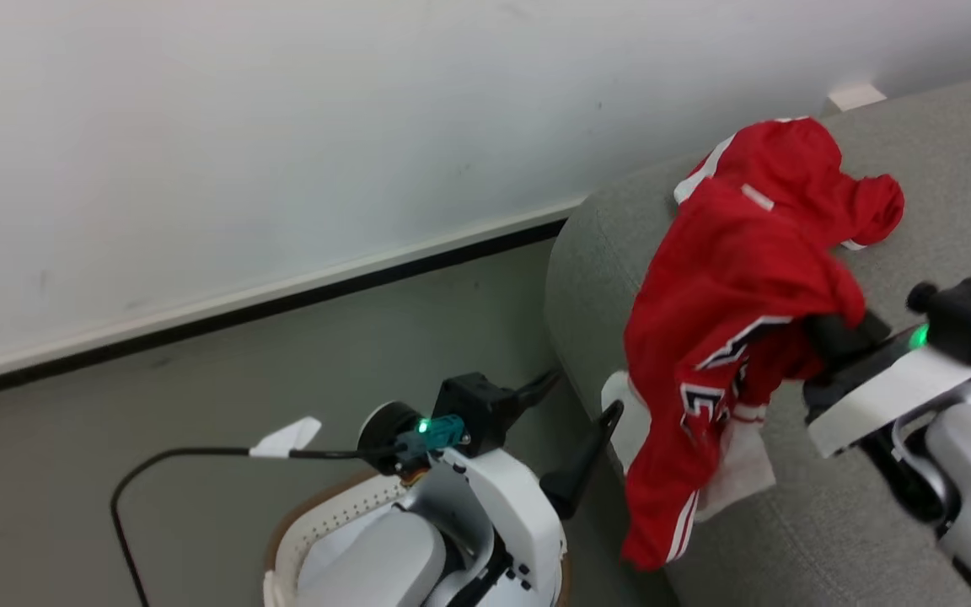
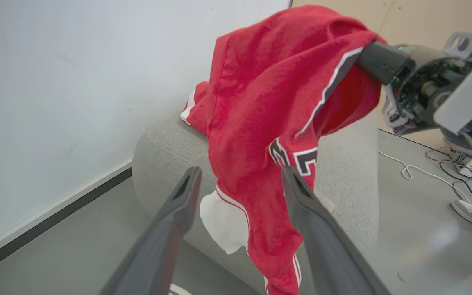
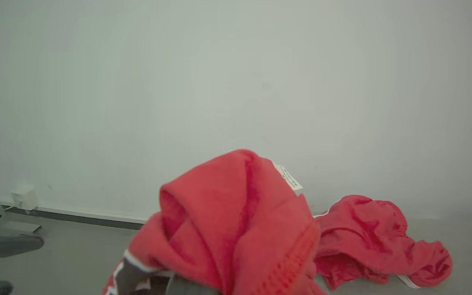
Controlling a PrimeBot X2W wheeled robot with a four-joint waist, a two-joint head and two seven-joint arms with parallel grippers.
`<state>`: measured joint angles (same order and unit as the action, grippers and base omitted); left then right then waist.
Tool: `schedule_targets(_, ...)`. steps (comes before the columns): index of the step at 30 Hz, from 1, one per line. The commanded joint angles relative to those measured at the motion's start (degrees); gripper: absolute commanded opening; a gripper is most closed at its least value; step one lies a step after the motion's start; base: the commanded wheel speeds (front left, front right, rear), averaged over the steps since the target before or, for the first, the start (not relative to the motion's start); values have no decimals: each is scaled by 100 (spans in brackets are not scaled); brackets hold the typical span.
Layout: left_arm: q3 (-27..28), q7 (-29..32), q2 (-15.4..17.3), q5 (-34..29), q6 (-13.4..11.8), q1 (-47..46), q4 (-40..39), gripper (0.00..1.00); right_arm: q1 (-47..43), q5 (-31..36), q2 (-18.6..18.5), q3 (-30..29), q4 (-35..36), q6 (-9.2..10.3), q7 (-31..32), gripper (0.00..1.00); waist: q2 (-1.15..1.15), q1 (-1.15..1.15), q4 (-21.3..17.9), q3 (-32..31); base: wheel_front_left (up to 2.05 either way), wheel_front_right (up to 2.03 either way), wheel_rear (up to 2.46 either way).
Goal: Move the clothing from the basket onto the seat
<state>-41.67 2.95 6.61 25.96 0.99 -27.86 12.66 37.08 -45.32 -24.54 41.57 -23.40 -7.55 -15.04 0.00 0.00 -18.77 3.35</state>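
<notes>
I watched a plain white wall (image 1: pixel 283 126) behind the scene, evenly lit and bare apart from faint scuffs. A white skirting board (image 1: pixel 283 289) with a dark strip under it ran along its foot, meeting a smooth grey floor (image 1: pixel 157 396). The seat (image 1: pixel 831 539), grey woven upholstery with a rounded corner, stood close to that wall. A small white box (image 3: pixel 23 198) sat low on the wall. A thin white cord (image 2: pixel 402 167) lay on the glossy floor, below a beige panel (image 2: pixel 424 20).

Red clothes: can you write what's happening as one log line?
right claw: shut on clothing | clothing: held up over seat, hem hanging | left claw: open, empty, near basket | step: release not yet done
</notes>
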Motion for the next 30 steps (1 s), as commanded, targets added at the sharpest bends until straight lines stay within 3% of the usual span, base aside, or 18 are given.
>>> schedule_targets(1,-15,51,28,-108,19,-217,-55,100,309,78,-60,-279,-6,13,-20,0,0,0,161,641,0,0,0)
schedule_targets(10,-49,44,76,-335,134,-909,-119,100,2038,498,-597,-2631,-630,13,-10,0,0,0,878,2317,0,0,0)
schedule_targets(18,-10,-105,80,-469,129,-1284,-207,100,3156,1301,-1172,-4296,-2530,13,19,0,0,0,1347,3145,0,0,0)
schedule_targets(21,16,-259,66,-513,106,-1375,-223,100,2965,1698,-1083,-4774,-3387,13,-5,2,0,0,1421,3266,0,0,0)
schedule_targets(22,26,-318,57,-508,109,-1385,-220,100,2845,1798,-1006,-4914,-3654,13,-14,29,0,0,1426,3278,0,0,0)
schedule_targets(23,30,-363,52,-505,109,-1398,-209,100,2727,1938,-961,-5035,-3897,13,-9,83,0,0,1427,3283,0,0,0)
schedule_targets(24,25,-410,54,-514,118,-1408,-192,100,2638,2023,-907,-5175,-4013,13,-15,100,0,0,1421,3279,0,0,0)
schedule_targets(30,49,-674,104,-442,138,-1306,-162,100,1553,2350,-171,-5927,-3424,13,-8,100,0,0,1280,3068,0,0,0)
